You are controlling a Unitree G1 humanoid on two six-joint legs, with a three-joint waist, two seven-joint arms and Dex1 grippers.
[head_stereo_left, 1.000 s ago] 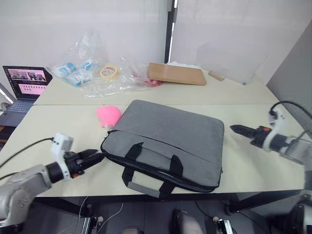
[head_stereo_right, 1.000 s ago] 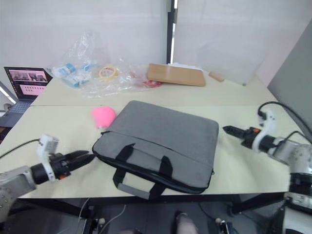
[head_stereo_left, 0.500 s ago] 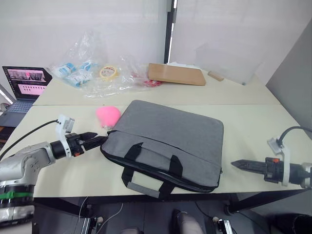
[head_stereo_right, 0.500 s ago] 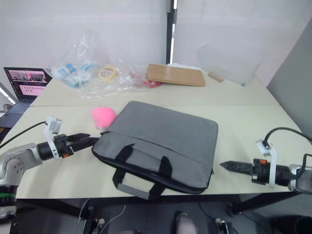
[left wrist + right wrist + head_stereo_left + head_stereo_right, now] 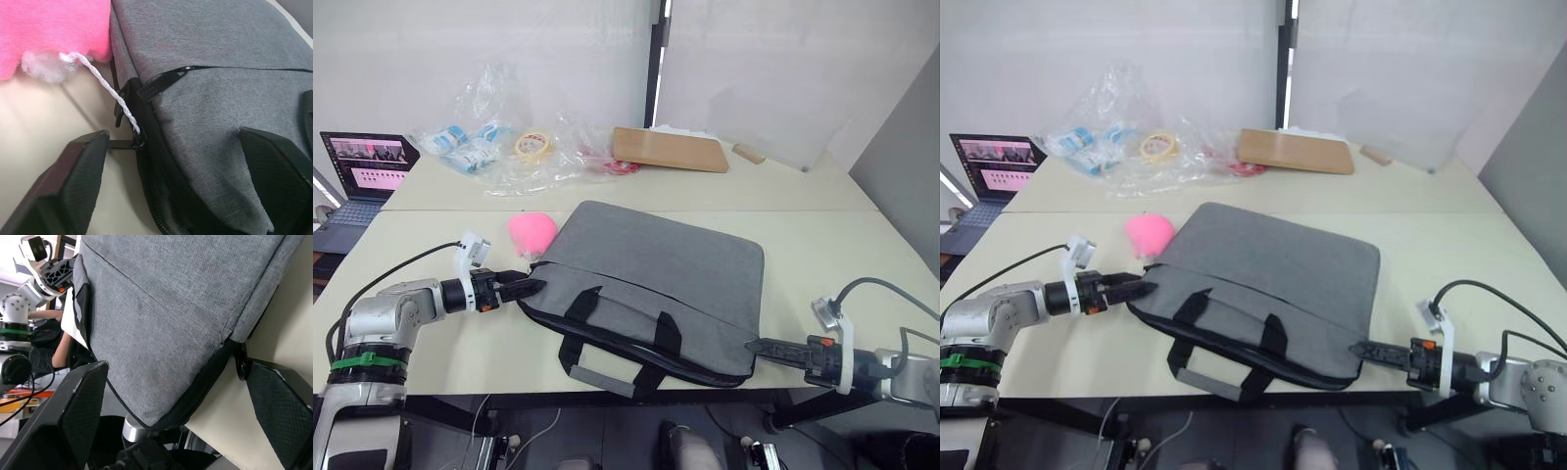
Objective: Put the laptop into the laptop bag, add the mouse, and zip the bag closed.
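Laptop bag (image 5: 651,284), tabletop front edge: zipping step. Left gripper (image 5: 171,161) wide at zipper pull (image 5: 128,143); right gripper (image 5: 171,396) wide, straddling opposite corner. Next: pinch pull.

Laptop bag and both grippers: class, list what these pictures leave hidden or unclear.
- Inside of the laptop bag: hidden by its grey fabric in every view, so its contents cannot be told.
- Bag's far side, left wrist view: cut off by the picture's edge.
- Pink ball: partly cut off in the left wrist view.
- Left gripper and right gripper: open, straddling bag corners.
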